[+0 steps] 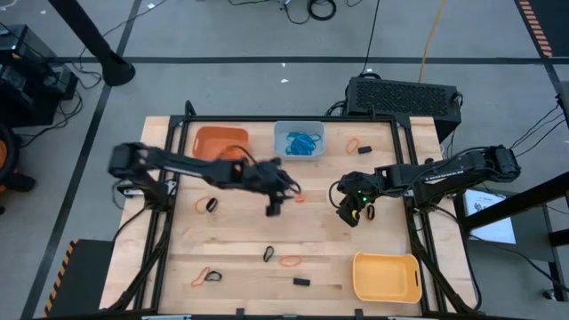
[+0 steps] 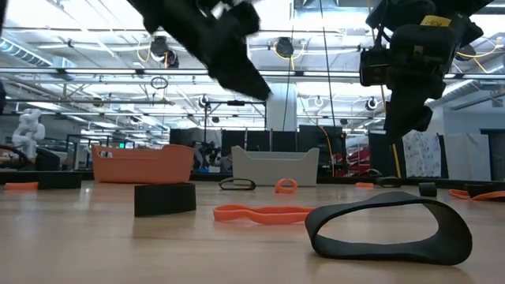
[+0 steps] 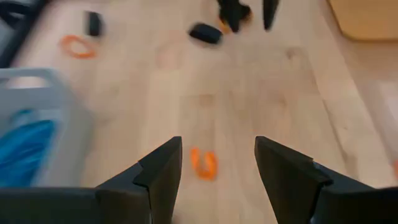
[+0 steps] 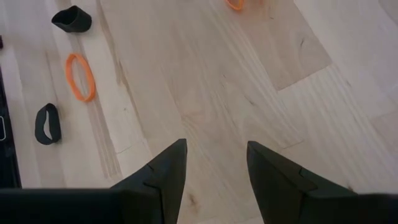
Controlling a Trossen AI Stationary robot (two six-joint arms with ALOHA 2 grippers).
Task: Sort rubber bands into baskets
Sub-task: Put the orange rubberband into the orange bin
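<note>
Three baskets stand on the wooden table: orange (image 1: 220, 142) and pale blue-grey (image 1: 299, 140) at the far edge, the latter holding blue bands, and yellow (image 1: 387, 276) at the near right. Orange and black rubber bands lie scattered on the table. My left gripper (image 1: 286, 187) hangs open near the table's middle, above a small orange band (image 3: 204, 163) that shows between its fingers (image 3: 217, 149) in the left wrist view. My right gripper (image 1: 349, 212) is open and empty (image 4: 216, 149) over bare wood right of centre.
Loose bands lie near the front edge: a black one (image 1: 268, 253), an orange one (image 1: 291, 261), an orange and black pair (image 1: 206, 277) and another black one (image 1: 301, 282). A black band (image 1: 212, 204) lies at the left. An orange band (image 1: 353, 144) and a black one (image 1: 364, 149) lie right of the blue-grey basket.
</note>
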